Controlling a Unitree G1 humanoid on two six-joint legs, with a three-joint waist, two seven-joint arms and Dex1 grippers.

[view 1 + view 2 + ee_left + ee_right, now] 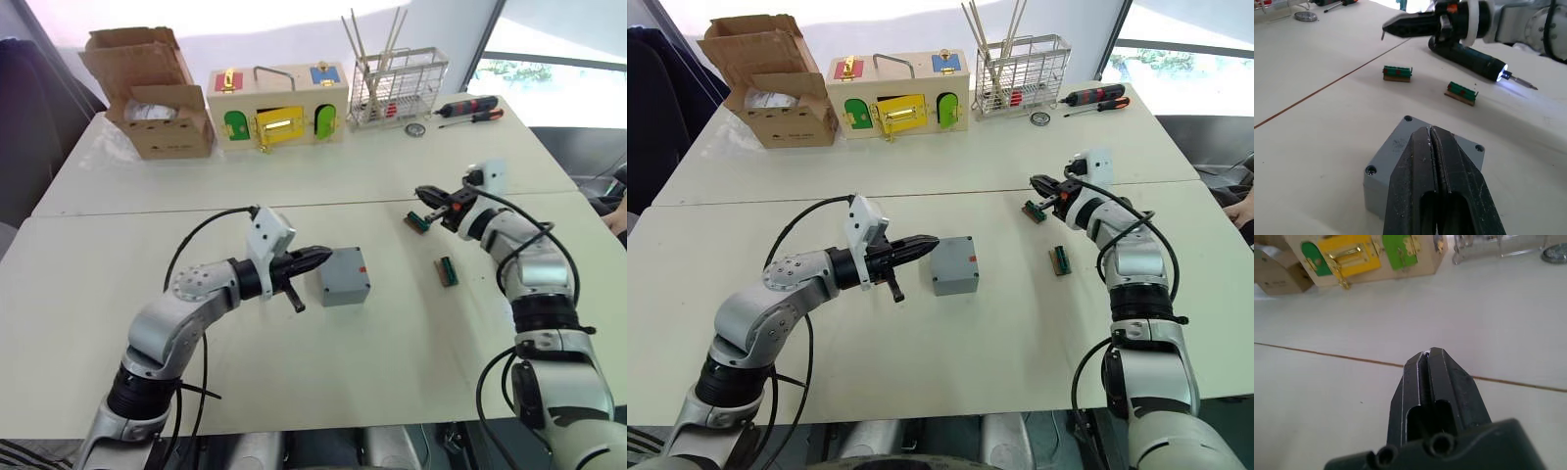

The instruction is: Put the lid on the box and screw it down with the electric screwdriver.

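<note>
Your left gripper [318,257] was closed with nothing in it, its tips just beside the box [343,276], which had its lid on. Farther off, your right gripper [423,193] was closed and empty too, near the electric screwdriver [1472,55] lying lit

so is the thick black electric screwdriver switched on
On: the thick black electric screwdriver lies on the table with its tip light glowing.

Silver jointed arms w/ black cuffs, looped black cables, white wrist cam housings, black tapered jaws
</note>
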